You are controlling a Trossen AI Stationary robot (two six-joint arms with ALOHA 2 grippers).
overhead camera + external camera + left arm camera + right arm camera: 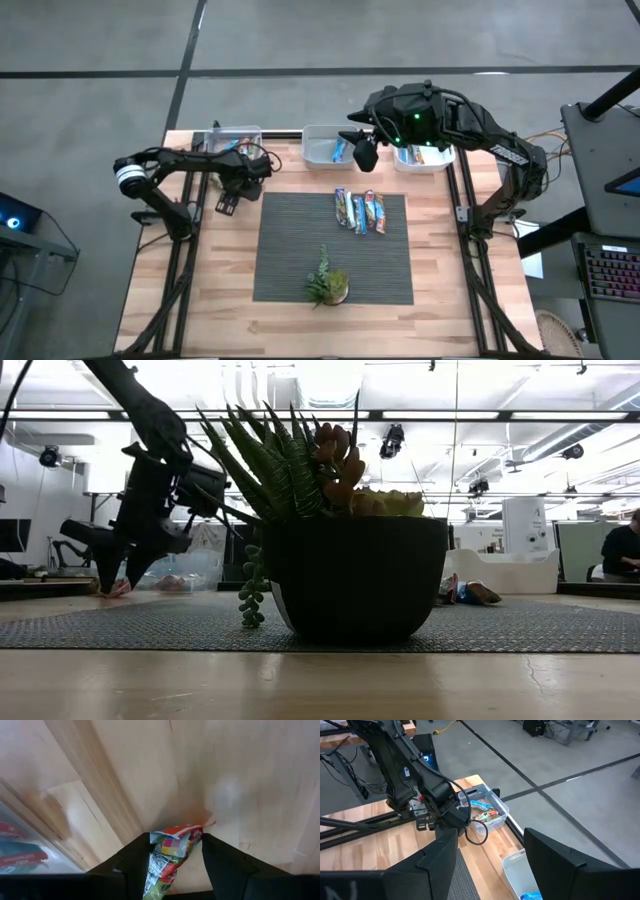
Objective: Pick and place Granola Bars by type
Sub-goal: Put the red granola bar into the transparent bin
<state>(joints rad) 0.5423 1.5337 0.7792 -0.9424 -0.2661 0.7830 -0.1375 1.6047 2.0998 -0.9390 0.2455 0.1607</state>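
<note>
Left gripper (pixel 226 205) low over bare worktop (pixel 440 250) just beside the grey mat's (pixel 290 250) left edge, near the left clear bin (pixel 256 131). Jaws part open around a granola bar (pixel 170 852) with a red, green and white wrapper, between both fingers (pixel 132 865), one end poking out towards the wood. Seen in the low view as well: fingertips down at the mat's far edge. Right gripper (pixel 365 153) raised over the worktop's back edge beside the middle bin (pixel 318 152), jaws parted and empty. Five more bars (pixel 360 211) side by side on the mat's upper right. Further bars inside all three bins. Small potted plant (pixel 327 285) near the mat's front edge.
</note>
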